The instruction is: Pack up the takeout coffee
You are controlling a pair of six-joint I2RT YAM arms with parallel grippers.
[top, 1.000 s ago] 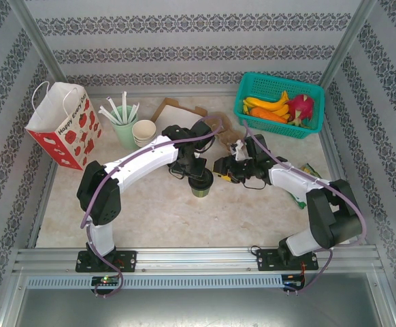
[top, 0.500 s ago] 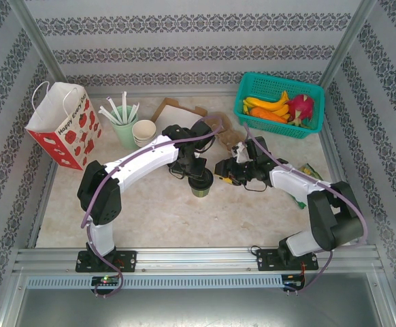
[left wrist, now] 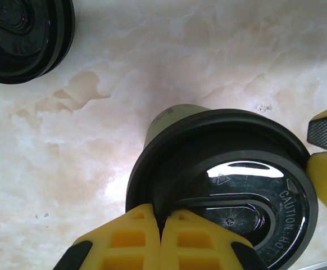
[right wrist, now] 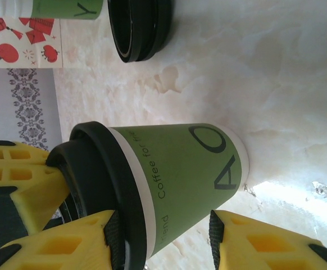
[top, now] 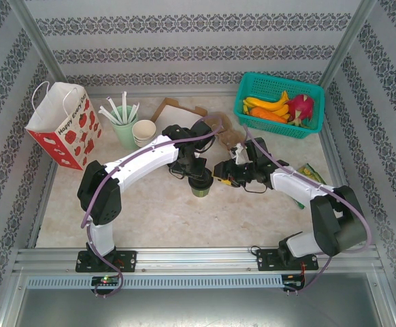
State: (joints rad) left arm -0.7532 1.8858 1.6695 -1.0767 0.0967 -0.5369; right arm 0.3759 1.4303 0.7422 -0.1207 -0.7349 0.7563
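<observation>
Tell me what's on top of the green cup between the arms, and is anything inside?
A black lid caps the green cup, with the shut left jaws resting against the lid's top. The lid covers the opening, so whatever is inside cannot be seen.

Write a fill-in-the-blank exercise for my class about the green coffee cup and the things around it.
1. The takeout coffee wears a ___ lid.
2. The left gripper, over that lid, has its jaws ___.
3. The red-and-white paper bag stands on the robot's ___ side.

Missing words: black; shut; left.
</observation>
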